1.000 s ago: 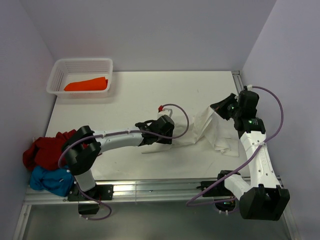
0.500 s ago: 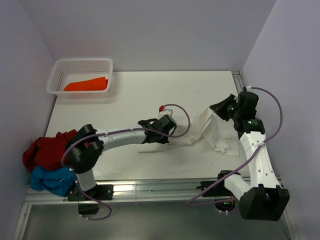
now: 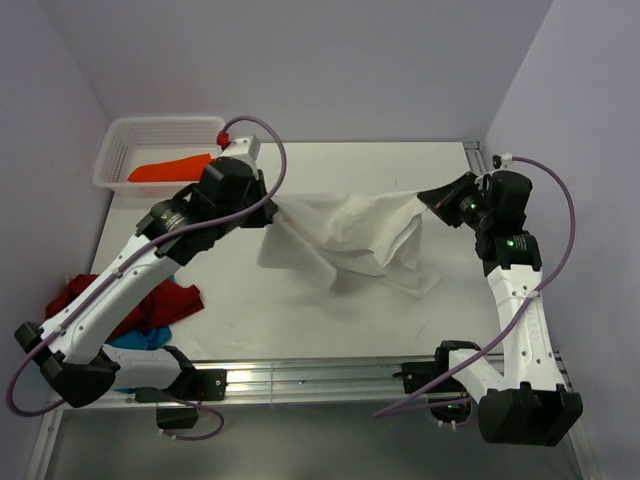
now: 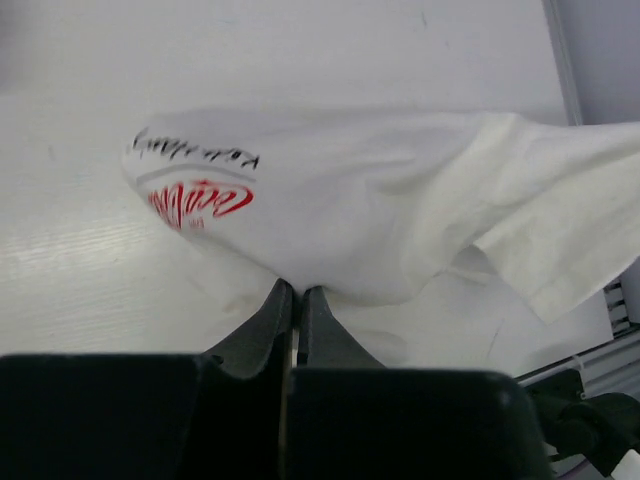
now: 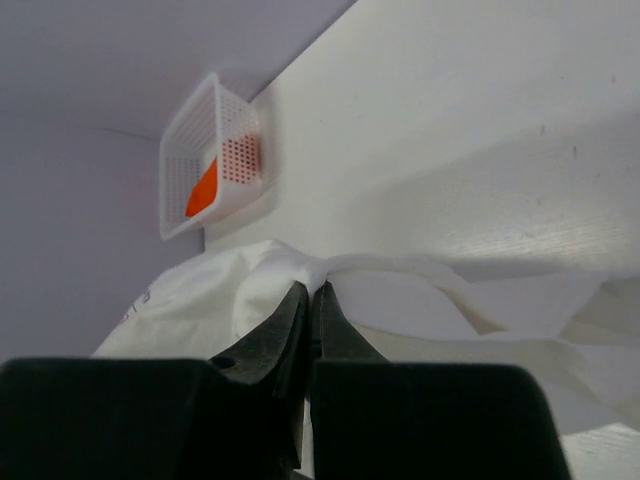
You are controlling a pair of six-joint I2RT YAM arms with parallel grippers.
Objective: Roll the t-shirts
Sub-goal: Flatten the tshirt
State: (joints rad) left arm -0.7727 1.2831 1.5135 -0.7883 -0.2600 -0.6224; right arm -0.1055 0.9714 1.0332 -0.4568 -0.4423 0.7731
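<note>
White cloth: the white t-shirt (image 3: 345,235) is held stretched between the two arms above the middle of the table (image 3: 330,165). Its upper edge runs almost taut from one gripper to the other, and the rest sags below in loose, creased folds. The left gripper (image 3: 270,206) is clenched on the shirt's left end. In the left wrist view its fingers (image 4: 283,305) are pressed together with fabric pinched at the tips, and a red script print (image 4: 200,200) with black lettering above it shows upside down on the cloth. The right gripper (image 3: 426,197) is likewise clamped on the right end, with a bunched ridge of cloth gathered at its closed tips (image 5: 310,290). At the far left corner stands a white mesh basket (image 3: 165,121) with an orange t-shirt (image 3: 170,168) inside. A red t-shirt (image 3: 165,300) and a blue t-shirt (image 3: 150,336) lie crumpled together at the table's near left edge — partly hidden by the left arm.
</note>
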